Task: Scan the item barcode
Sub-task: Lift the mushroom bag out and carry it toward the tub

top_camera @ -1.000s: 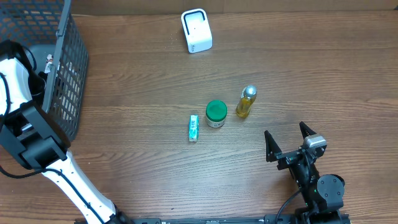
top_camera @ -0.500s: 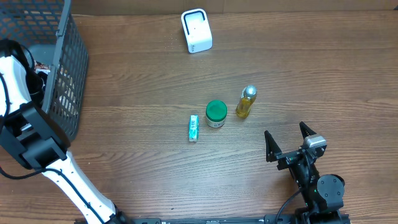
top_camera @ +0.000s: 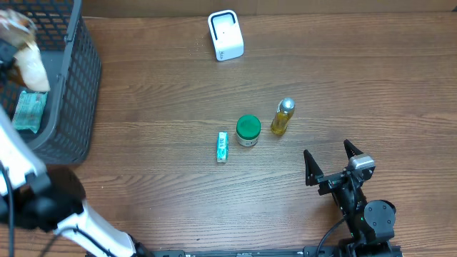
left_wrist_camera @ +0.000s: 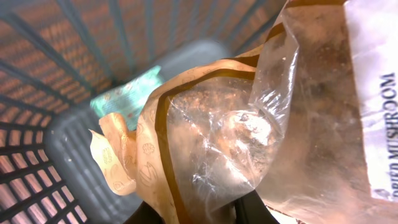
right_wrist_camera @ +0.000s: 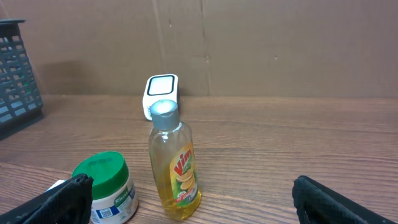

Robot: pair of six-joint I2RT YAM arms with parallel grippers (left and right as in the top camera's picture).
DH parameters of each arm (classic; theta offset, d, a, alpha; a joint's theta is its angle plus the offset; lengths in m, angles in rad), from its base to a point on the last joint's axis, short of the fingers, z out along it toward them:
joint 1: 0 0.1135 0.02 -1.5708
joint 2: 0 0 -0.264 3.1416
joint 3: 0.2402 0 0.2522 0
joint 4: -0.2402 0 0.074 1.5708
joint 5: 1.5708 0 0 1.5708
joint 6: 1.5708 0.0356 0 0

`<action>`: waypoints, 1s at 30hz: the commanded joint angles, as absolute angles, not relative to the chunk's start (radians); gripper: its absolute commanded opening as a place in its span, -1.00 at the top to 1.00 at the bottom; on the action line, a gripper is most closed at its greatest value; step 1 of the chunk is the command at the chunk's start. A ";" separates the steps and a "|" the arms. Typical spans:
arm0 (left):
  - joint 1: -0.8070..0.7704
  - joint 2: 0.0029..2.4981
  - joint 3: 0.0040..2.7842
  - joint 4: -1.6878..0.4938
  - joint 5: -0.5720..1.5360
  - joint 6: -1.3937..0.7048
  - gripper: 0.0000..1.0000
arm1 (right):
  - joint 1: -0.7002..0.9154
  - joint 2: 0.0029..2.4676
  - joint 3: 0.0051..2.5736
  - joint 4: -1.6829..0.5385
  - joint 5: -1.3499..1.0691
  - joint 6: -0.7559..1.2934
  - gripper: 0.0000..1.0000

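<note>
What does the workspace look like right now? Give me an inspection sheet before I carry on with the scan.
Surface: wooden table, no spills seen.
Job's things: mushroom bag held above the wire basket; white scanner upright at the far edge.
Clutter: green-lidded jar, yellow bottle and small teal tube mid-table; teal packet in the basket.
Grippers: left gripper shut on the mushroom bag; right gripper open and empty, low near the front edge.
Cables: black cable by the right arm's base.
Surroundings: brown cardboard wall behind the table.
</note>
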State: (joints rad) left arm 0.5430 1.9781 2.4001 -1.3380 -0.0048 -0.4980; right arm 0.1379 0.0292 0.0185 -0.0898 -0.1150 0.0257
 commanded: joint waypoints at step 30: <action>-0.064 1.859 2.260 -1.684 0.182 -0.410 0.91 | 0.138 0.028 0.014 -0.084 -0.107 0.028 -1.00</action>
